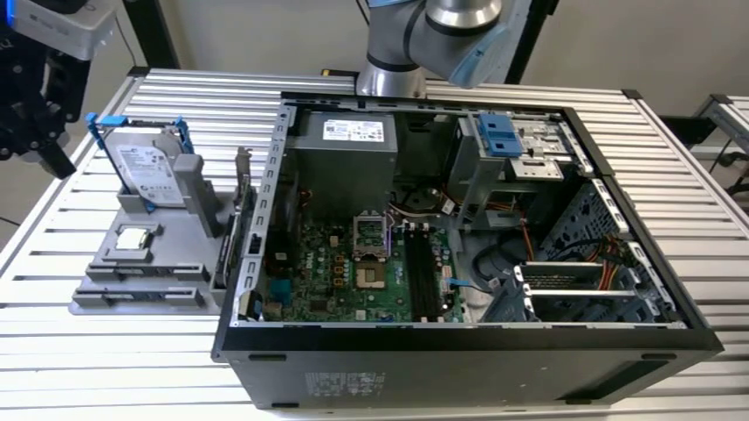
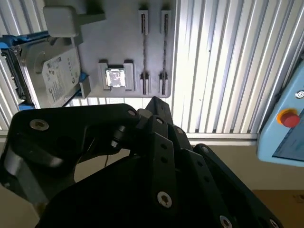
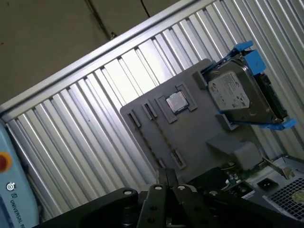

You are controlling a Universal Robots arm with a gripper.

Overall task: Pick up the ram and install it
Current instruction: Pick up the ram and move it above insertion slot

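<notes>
My gripper [image 1: 41,156] hangs at the exterior view's far left, over the table's edge and apart from the grey parts holder [image 1: 146,263]. Its black fingers meet at the tip in both wrist views, shut with nothing seen between them [image 3: 166,176] [image 2: 154,102]. The holder's two long narrow slots [image 2: 153,52] each hold a thin stick on edge. The ram is in those slots. Inside the open computer case [image 1: 468,338], the motherboard [image 1: 339,272] carries long black slots [image 1: 419,267]; I cannot tell what sits in them.
On the holder stand a silver hard drive in a blue frame [image 1: 146,171], a small square chip [image 1: 135,237] and an upright card with a grey bracket [image 1: 242,189]. The arm's base [image 1: 404,44] rises behind the case. A blue-grey pendant [image 2: 285,118] lies beyond the table edge.
</notes>
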